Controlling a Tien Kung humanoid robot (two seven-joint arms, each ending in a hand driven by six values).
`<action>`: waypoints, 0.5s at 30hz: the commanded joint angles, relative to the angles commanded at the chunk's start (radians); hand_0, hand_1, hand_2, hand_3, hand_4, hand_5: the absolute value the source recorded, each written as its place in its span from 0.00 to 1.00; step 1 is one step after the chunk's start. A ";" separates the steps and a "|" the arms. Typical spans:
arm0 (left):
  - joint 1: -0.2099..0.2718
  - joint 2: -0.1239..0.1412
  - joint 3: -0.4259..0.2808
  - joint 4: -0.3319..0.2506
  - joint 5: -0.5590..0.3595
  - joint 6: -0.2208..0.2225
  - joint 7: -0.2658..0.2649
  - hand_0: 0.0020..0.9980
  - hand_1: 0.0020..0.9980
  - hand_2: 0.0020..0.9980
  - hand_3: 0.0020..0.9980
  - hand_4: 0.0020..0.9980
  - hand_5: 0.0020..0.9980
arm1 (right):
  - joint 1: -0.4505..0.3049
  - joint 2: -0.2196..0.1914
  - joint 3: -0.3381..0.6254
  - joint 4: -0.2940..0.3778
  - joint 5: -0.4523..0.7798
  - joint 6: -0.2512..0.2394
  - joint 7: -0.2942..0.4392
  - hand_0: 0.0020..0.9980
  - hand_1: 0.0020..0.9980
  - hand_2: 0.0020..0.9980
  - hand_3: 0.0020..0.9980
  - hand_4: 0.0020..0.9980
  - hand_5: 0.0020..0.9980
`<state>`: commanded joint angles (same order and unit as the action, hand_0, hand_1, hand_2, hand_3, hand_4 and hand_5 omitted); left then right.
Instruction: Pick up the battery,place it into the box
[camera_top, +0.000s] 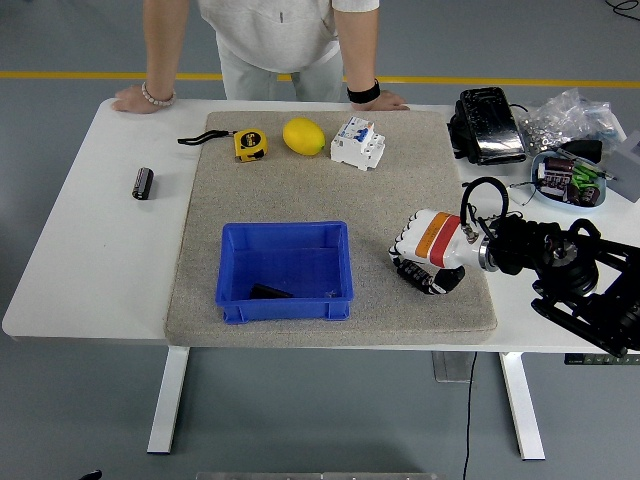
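A small black battery (407, 271) lies on the grey mat (330, 190) right of the blue box (285, 236). My right hand (418, 277), white with an orange band, comes in from the right and sits low over it. Its fingers and thumb are curled around the battery, which mostly hides it. The battery still rests on the mat. A dark flat object (270, 292) lies inside the box. A second black battery (143, 183) lies on the bare white table at the far left. Only a dark tip of my left hand is in sight, at the bottom edge on the left.
A yellow tape measure (249, 144), a lemon (304, 136) and a white circuit breaker (358, 143) line the mat's far edge. A person's hands (140, 98) rest on the table's far edge. A black pouch (490, 124) and a tray of parts (570, 178) crowd the right side.
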<state>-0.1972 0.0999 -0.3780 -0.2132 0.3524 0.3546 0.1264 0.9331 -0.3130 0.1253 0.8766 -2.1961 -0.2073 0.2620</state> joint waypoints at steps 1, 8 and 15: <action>0.000 0.000 0.000 0.000 0.001 0.000 0.000 0.68 0.62 0.73 0.64 0.65 0.50 | 0.000 0.000 -0.001 -0.001 0.000 -0.001 0.000 0.47 0.44 0.48 0.49 0.71 0.09; -0.003 -0.001 -0.003 0.000 0.006 -0.002 0.002 0.68 0.63 0.73 0.64 0.65 0.50 | -0.002 0.000 -0.004 -0.005 0.005 -0.005 0.002 0.45 0.43 0.47 0.48 0.72 0.09; -0.001 0.002 -0.006 0.000 0.010 -0.004 0.004 0.68 0.63 0.73 0.64 0.65 0.50 | 0.002 -0.010 0.017 0.017 0.008 -0.004 -0.002 0.44 0.43 0.47 0.48 0.72 0.09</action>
<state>-0.1986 0.1016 -0.3844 -0.2135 0.3624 0.3505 0.1303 0.9347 -0.3228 0.1422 0.8932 -2.1885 -0.2108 0.2605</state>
